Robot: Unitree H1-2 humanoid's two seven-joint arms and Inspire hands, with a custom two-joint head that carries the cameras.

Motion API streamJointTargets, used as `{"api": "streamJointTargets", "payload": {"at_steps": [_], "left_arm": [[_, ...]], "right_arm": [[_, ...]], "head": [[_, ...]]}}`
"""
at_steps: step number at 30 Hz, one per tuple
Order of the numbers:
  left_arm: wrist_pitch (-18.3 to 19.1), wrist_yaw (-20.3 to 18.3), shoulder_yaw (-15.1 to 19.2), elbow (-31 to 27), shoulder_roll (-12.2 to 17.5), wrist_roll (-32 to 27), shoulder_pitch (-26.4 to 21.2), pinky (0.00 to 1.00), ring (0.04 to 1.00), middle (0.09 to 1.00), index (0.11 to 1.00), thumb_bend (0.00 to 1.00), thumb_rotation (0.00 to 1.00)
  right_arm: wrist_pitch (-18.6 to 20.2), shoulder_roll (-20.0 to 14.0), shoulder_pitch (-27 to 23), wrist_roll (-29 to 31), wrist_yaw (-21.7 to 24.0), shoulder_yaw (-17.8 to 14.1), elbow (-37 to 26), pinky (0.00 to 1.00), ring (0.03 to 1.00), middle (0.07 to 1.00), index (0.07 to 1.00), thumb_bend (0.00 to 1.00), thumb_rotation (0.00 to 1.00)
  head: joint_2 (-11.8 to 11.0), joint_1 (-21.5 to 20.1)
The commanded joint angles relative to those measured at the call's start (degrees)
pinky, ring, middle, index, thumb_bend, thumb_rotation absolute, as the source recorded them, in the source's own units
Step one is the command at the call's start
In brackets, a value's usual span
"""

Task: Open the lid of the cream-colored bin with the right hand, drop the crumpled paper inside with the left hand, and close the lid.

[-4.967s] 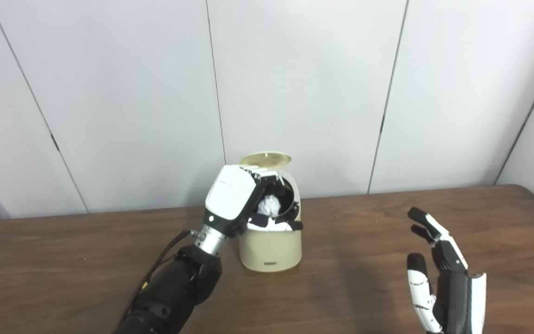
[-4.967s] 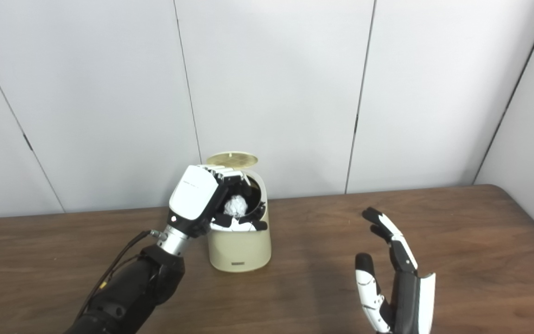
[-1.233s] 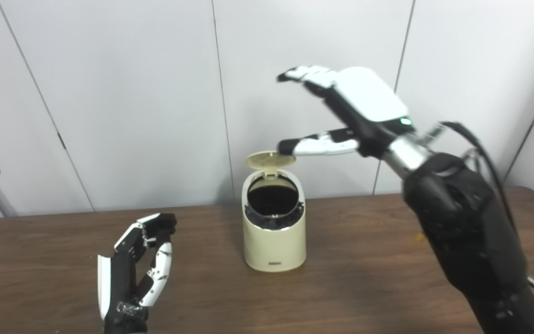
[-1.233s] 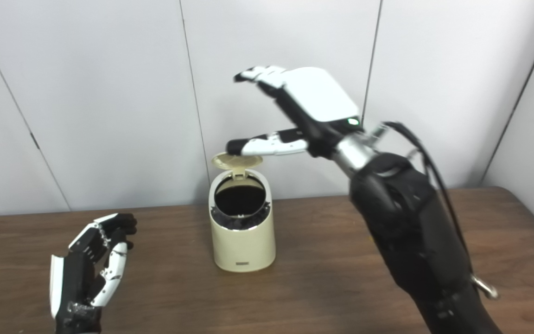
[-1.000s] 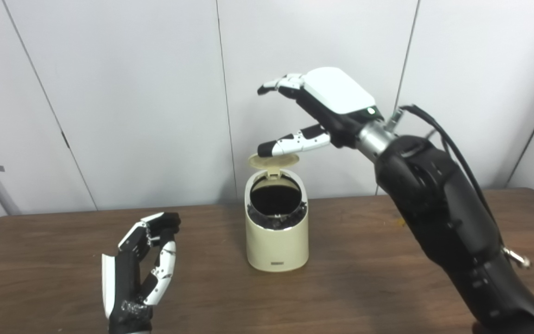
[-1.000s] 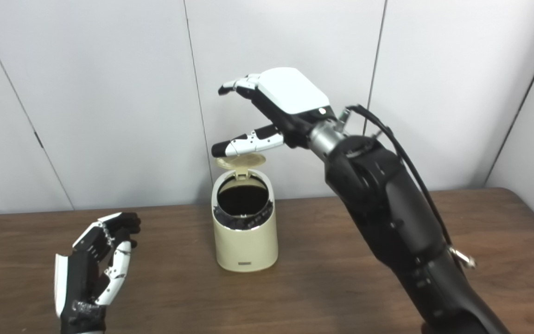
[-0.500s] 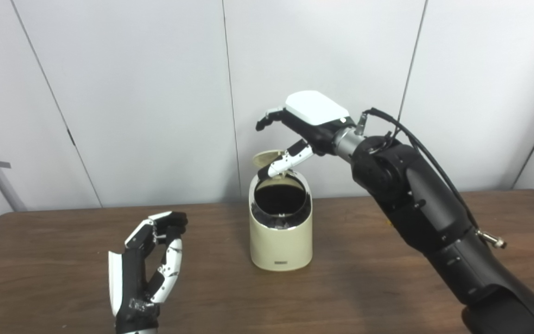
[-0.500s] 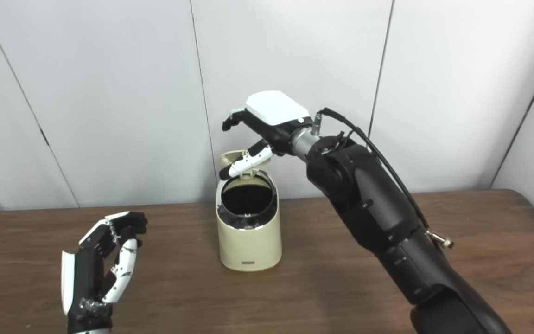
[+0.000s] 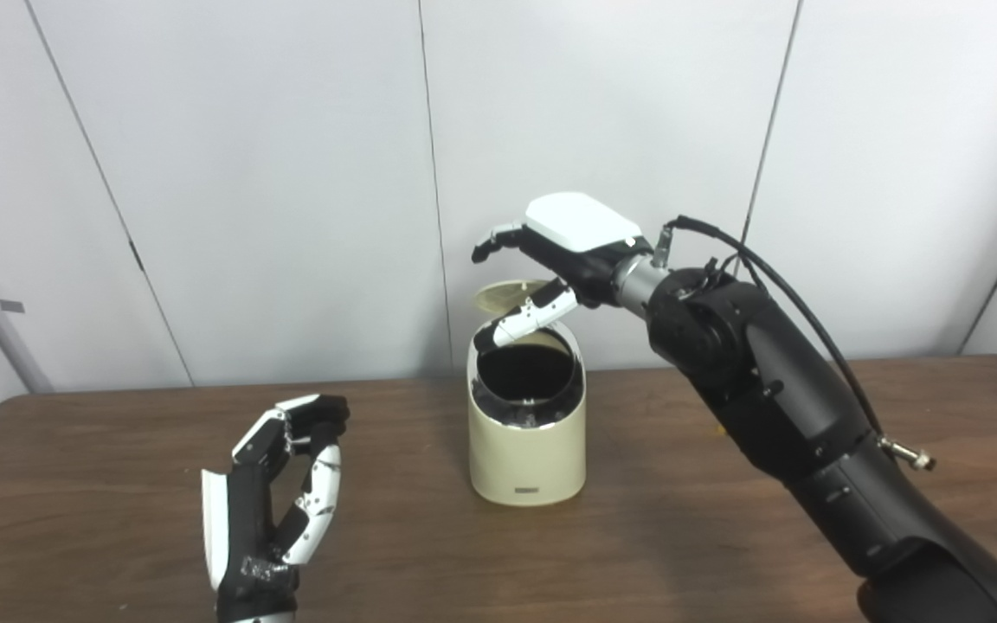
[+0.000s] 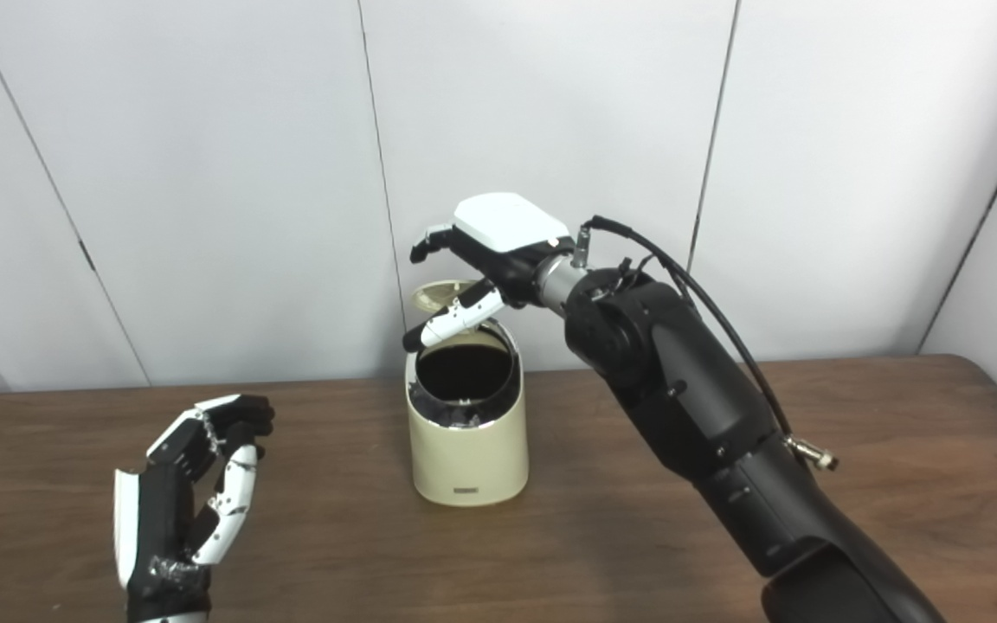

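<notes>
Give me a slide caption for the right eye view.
Right hand reaches over the cream bin's raised lid; left hand waits empty.

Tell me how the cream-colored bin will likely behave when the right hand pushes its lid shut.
The cream-colored bin is tall on a narrow base, so a sideways push up top could tip it. It looks like light plastic and may slide on the smooth table. The lid seems hinged at the back; the right hand pressing downward should swing it closed.

Cream bin (image 9: 526,450), brown table (image 9: 723,536)
</notes>
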Motion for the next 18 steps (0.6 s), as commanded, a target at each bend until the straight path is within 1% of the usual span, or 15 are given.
{"api": "streamJointTargets", "payload": {"at_steps": [1,5,9,10,14,18], "left_arm": [[-1.3,0.3,0.1,-1.1,-0.1,0.2,-1.7,0.49,0.589,0.614,0.612,0.16,0.40],[-1.4,0.3,0.3,-0.8,0.1,0.0,-2.0,0.49,0.586,0.609,0.608,0.16,0.40],[-1.7,0.4,0.4,-0.2,0.2,-0.2,-2.3,0.49,0.586,0.610,0.608,0.16,0.40],[-1.7,0.4,0.5,-0.1,0.3,-0.2,-2.4,0.49,0.589,0.611,0.609,0.16,0.40],[-1.8,0.2,0.5,0.0,0.5,-0.4,-2.5,0.49,0.585,0.608,0.606,0.16,0.41],[-1.6,0.3,0.5,-0.3,0.6,0.5,-2.5,0.48,0.579,0.603,0.604,0.16,0.42]], "right_arm": [[0.9,-0.3,-1.4,0.8,-0.7,-1.3,-2.7,0.74,0.853,0.824,0.763,0.89,0.75],[2.7,-0.3,0.1,0.3,-0.2,-1.2,-5.2,0.71,0.845,0.860,0.754,0.91,0.80],[4.4,-1.1,2.0,-1.5,1.3,-0.6,-9.9,0.67,0.816,0.854,0.736,0.91,0.85],[4.9,-1.3,2.4,-1.8,2.1,-0.5,-10.8,0.67,0.814,0.849,0.735,0.89,0.84],[6.1,-2.0,4.6,-2.3,4.3,-0.9,-14.9,0.68,0.805,0.830,0.733,0.86,0.82],[6.2,-2.7,6.5,-1.8,4.6,-1.7,-17.4,0.67,0.804,0.810,0.727,0.84,0.80]], "head": [[-0.1,-0.1],[-0.2,-0.9],[-0.5,-1.2],[-0.5,-1.3],[-0.3,-1.6],[-0.2,-1.6]]}}
